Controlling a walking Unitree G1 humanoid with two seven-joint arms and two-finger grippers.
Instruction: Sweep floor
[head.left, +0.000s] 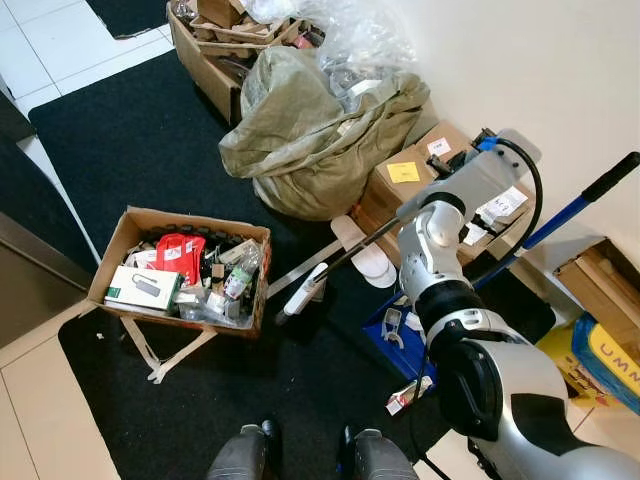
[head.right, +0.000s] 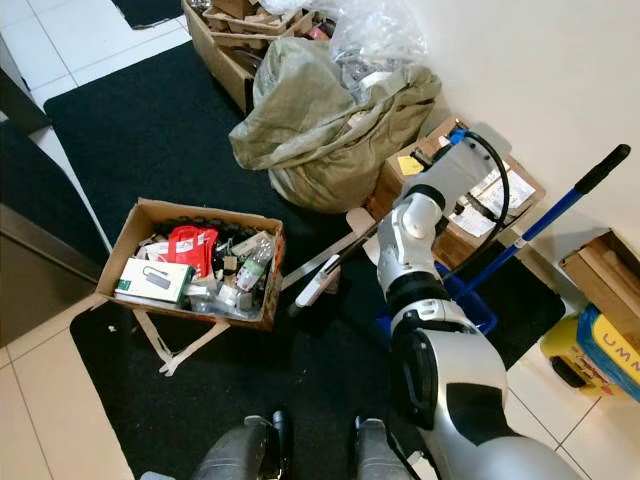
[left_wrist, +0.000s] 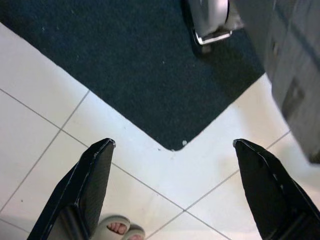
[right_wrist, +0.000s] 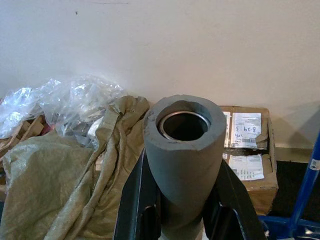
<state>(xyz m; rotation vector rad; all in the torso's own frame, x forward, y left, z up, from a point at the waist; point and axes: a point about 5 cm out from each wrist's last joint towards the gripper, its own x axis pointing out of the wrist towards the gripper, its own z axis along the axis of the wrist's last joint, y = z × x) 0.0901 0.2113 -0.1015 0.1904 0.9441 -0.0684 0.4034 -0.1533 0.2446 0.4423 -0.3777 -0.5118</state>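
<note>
I see the right gripper (right_wrist: 182, 210) pinching the broom handle (right_wrist: 184, 150): its two black fingers (right_wrist: 137, 200) press against either side of the grey foam grip, whose hollow end faces the camera. From the head views, the right arm (head.left: 440, 250) is raised over the black mat (head.left: 150, 150), and the handle runs down and leftward from it to the broom head (head.left: 303, 292), which rests on the mat just beside the open carton (head.left: 130, 225) of small goods. A blue long-handled dustpan leans against the wall, behind the arm. A green sack (head.left: 320, 130) slumps against a taped box (head.left: 400, 185), with crumpled clear plastic (right_wrist: 60, 100) beside it. The left gripper (left_wrist: 172, 192) hangs with fingers spread wide above white tile (left_wrist: 45, 100) at the mat corner. A person's sandalled toes (left_wrist: 117, 229) show on the tile below it.
</note>
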